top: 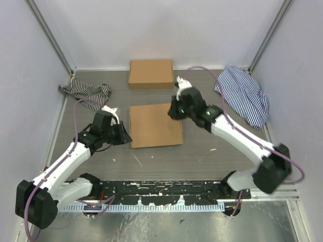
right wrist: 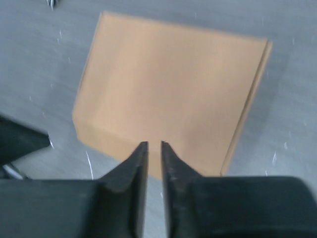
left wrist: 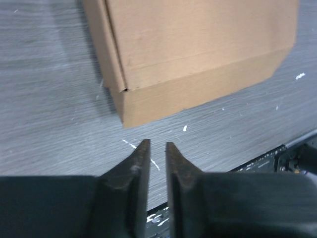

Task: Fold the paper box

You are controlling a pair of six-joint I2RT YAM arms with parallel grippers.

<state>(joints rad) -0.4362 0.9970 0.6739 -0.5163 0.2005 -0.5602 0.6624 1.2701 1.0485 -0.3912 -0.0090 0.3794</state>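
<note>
Both narrow, empty: left end effector [left wrist: 157,145], right end effector [right wrist: 154,144]; plain brown cardboard paper box [top: 155,126] looks fully folded; seemingly nothing left.

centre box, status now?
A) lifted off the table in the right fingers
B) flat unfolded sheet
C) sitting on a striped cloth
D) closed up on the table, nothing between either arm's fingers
D: the paper box lies closed on the table, and the gaps between the left fingers and between the right fingers are empty.
</note>
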